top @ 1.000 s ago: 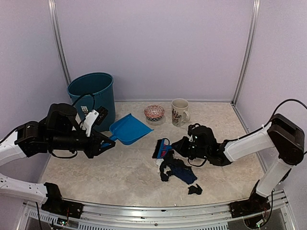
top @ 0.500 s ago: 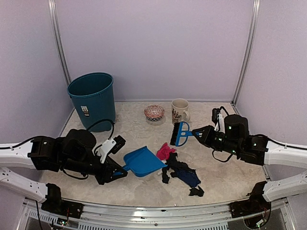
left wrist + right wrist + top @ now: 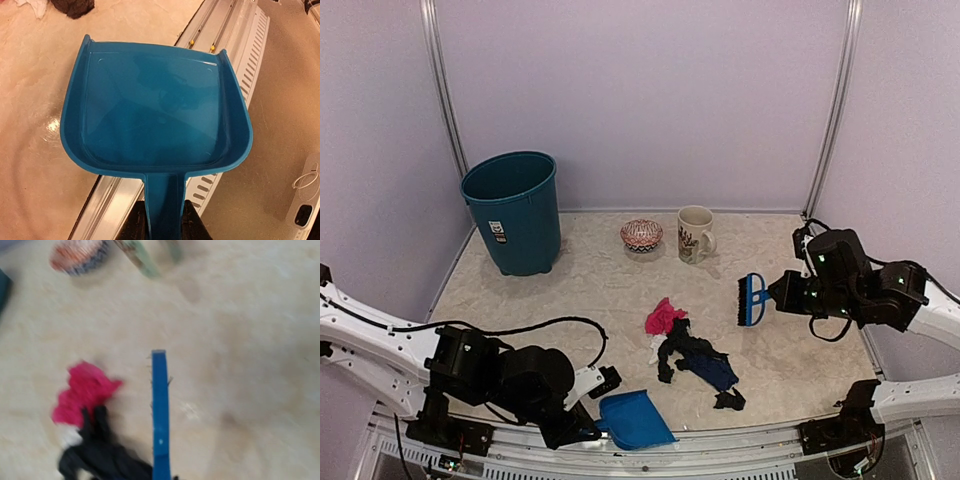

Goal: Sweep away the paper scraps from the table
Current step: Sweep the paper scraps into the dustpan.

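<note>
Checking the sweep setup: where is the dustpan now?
Top view: the dustpan is over the table's near edge, left of centre, in the left gripper, nearer than the paper scraps.

No writing, brand, number or sign can be read in any view. The nearest thing to a text is a small white label [image 3: 497, 232] stuck low on the front of the teal waste bin [image 3: 515, 215], which stands at about 10 o'clock on the table [image 3: 570, 300]. The label carries dark marks, too small to make out as letters or figures. The cream mug [image 3: 695, 234], at about 1 o'clock, bears a dark print [image 3: 688, 238] on its side. It looks like a drawing or lettering, and which cannot be told. In the right wrist view the mug is blurred past reading.
</note>
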### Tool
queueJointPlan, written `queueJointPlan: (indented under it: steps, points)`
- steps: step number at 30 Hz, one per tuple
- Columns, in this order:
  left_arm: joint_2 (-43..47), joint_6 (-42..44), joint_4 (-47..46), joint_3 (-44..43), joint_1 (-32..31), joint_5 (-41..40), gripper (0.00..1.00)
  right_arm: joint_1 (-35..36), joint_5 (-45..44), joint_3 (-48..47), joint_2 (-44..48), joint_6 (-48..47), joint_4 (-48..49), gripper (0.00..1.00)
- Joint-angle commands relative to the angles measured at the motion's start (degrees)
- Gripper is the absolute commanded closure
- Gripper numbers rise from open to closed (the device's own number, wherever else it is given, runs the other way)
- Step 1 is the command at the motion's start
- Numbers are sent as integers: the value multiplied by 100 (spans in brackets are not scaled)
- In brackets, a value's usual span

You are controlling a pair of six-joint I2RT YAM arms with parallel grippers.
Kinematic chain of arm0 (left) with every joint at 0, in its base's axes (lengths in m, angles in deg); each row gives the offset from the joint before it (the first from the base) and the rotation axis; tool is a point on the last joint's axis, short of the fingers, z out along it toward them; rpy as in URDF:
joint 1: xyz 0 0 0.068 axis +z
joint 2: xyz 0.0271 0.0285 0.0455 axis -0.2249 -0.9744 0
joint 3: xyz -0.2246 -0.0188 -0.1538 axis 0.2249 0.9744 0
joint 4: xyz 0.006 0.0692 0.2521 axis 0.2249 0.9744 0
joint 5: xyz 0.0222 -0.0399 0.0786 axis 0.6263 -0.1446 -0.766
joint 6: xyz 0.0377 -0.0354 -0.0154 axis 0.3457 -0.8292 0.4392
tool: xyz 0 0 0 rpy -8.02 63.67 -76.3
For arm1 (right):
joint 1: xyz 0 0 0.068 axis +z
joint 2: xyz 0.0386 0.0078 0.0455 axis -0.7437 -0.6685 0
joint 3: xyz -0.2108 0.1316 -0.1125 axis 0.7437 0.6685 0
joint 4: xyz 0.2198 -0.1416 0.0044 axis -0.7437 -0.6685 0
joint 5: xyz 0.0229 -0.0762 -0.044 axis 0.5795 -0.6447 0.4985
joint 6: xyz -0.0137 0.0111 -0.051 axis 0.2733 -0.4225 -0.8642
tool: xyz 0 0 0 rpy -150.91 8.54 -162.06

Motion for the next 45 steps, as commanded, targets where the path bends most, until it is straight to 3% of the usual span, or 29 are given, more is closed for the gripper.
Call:
queueJointPlan:
  steps: [1,8,15,26,34,45]
  points:
    - [-344,70,-208,-108,-167,149,100,-72,171,-537,-276,-173,-1632,100]
    - [-1192,371,-412,-421,-70,214,100,18,961,-714,-1019,-376,-2477,100]
    - [-1905,263,-653,-670,303,267,100,511,916,-769,-1513,-124,-2666,100]
    - [-2544,-243,-870,-1050,619,-262,100,1405,847,-852,-2261,392,-1856,100]
    - [-2852,-55,-980,-1184,571,-144,100,1832,1120,-1545,-3123,127,-1289,100]
    - [-2619,-194,-1161,-710,674,-240,100,2123,1113,-2693,-3727,-175,-1463,100]
